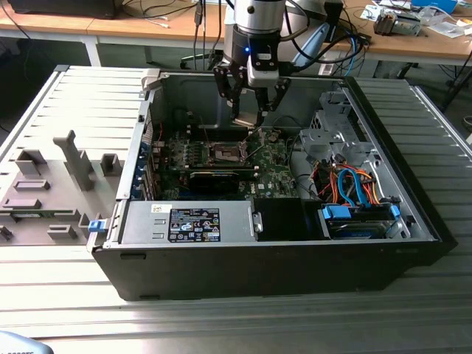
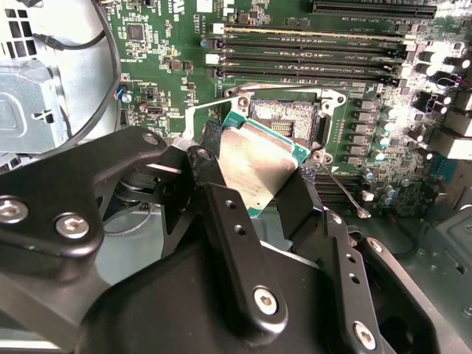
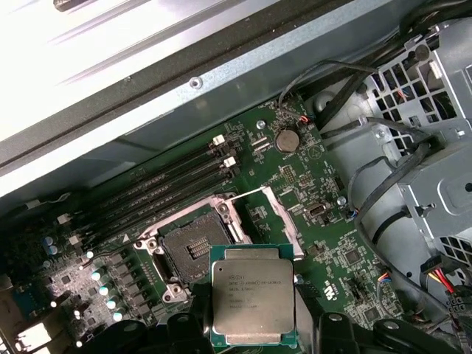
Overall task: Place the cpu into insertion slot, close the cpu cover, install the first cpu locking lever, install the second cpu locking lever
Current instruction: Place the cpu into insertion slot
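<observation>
Above the motherboard (image 3: pixel 324 184), the cpu (image 3: pixel 253 299) — beside the insertion slot (image 3: pixel 193 251).

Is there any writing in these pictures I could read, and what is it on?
cpu: lines of print on its metal top, too small to read.
black label on the power supply: white print, too small to read.
motherboard: white markings, too small to read.
Nothing can be quoted with confidence.
</observation>
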Robot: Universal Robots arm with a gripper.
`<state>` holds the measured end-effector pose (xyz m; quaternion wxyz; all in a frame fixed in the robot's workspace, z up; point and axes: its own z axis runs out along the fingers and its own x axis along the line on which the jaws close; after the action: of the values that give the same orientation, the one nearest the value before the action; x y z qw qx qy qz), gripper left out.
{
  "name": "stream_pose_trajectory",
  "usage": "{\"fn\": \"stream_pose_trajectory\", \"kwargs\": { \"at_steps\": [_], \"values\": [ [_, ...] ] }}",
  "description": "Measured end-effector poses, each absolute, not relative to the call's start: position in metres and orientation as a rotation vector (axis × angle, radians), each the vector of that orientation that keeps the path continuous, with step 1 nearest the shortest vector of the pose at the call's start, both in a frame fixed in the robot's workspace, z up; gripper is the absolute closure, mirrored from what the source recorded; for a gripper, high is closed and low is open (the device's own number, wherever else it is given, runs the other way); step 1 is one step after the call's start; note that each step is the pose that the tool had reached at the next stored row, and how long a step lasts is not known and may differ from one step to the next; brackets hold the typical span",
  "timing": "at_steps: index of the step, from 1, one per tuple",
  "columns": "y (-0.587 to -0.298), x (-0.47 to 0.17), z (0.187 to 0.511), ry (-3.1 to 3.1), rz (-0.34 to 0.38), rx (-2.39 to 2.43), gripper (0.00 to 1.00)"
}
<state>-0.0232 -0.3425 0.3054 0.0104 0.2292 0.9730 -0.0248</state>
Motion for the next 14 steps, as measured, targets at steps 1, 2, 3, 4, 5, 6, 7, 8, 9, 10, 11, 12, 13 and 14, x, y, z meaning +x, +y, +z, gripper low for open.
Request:
{"fn": "stream_pose_trajectory", "kwargs": {
  "at_steps": [1, 2, 3, 4, 5, 6, 7, 8, 9, 10, 11, 12, 13, 14],
  "values": [
    [-0.3424, -0.0232, 0.3053, 3.035, -0.077, 0.721, 0.45],
    [-0.3425, -0.0232, 0.3053, 3.035, -0.078, 0.723, 0.45],
    [-0.3425, -0.0232, 0.3053, 3.035, -0.078, 0.725, 0.45],
    [-0.3425, -0.0232, 0.3053, 3.034, -0.078, 0.727, 0.45],
    [-0.3425, -0.0232, 0.3053, 3.034, -0.078, 0.729, 0.45],
    [-0.3425, -0.0232, 0.3053, 3.033, -0.078, 0.731, 0.45],
    [-0.3425, -0.0232, 0.3053, 3.033, -0.078, 0.733, 0.45],
    [-0.3424, -0.0232, 0.3052, 3.033, -0.078, 0.734, 0.45],
    [-0.3425, -0.0232, 0.3053, 3.032, -0.078, 0.736, 0.45],
    [-0.3425, -0.0232, 0.3053, 3.032, -0.078, 0.737, 0.45],
    [-0.3425, -0.0232, 0.3052, 3.032, -0.078, 0.738, 0.45],
    [-0.3425, -0.0232, 0.3052, 3.031, -0.078, 0.741, 0.45],
    [-0.3425, -0.0232, 0.3052, 3.031, -0.078, 0.742, 0.45],
    [-0.3425, -0.0232, 0.3052, 3.030, -0.078, 0.744, 0.45]
  ]
}}
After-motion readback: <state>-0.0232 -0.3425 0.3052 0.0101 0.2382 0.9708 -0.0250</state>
